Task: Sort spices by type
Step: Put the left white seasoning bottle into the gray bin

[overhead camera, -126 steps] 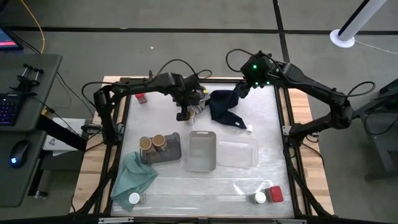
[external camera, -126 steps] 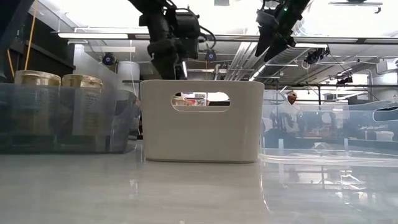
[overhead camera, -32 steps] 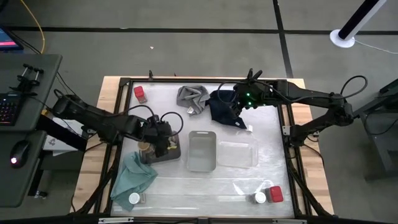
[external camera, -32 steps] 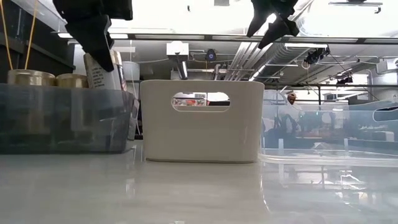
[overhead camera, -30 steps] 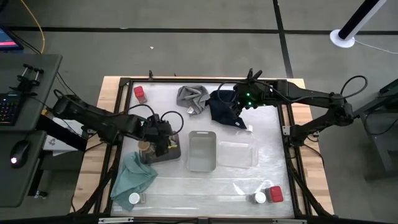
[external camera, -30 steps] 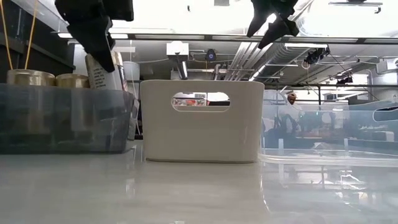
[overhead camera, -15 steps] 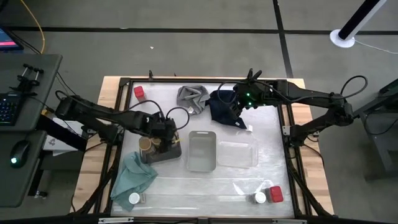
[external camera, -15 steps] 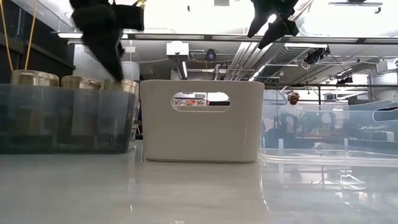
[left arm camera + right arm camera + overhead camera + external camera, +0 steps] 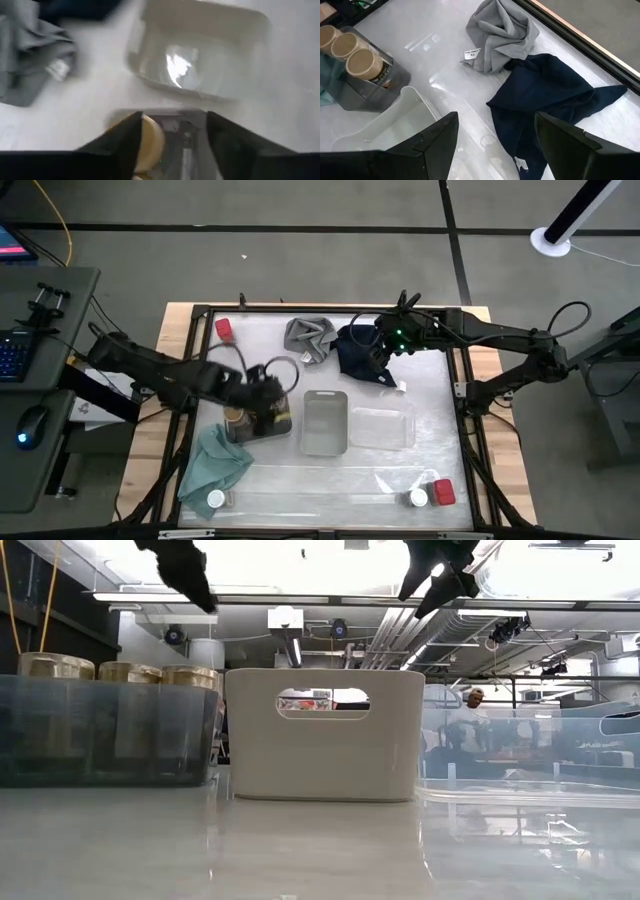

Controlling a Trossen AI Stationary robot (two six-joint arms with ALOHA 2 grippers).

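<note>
Left gripper (image 9: 262,402) is up above the dark grey see-through tray (image 9: 105,735) on the left side of the table, fingers apart w/ nothing between them. In its wrist cam 1 tan top shows between the fingers. Inside that tray there are 3 round jars with tan-brown tops (image 9: 128,673), standing upright in a row, touching or nearly so. The right wrist cam shows the same 3 tops lined up in the tray (image 9: 361,63).

Next to it, mid-table, is the white plastic bin with a handle slot (image 9: 322,735), and just right of that the clear shallow plastic container (image 9: 381,427). Neither has anything visible in it.

Right gripper (image 9: 379,347) hangs over the crumpled navy cloth (image 9: 555,100) at the far side of the table, fingers spread apart, holding nothing. The crumpled light grey cloth (image 9: 500,32) sits just beside the navy one, touching at the edge.

Other spices:
- 1 red squarish jar (image 9: 224,330) at the far left corner
- another red squarish jar (image 9: 443,492) at the near right corner, w/ a round white-topped jar (image 9: 418,498) just beside it
- 2nd round white-topped jar (image 9: 216,499) at the near left, by the edge of the teal cloth (image 9: 217,461), which lies just in front of the grey tray.
</note>
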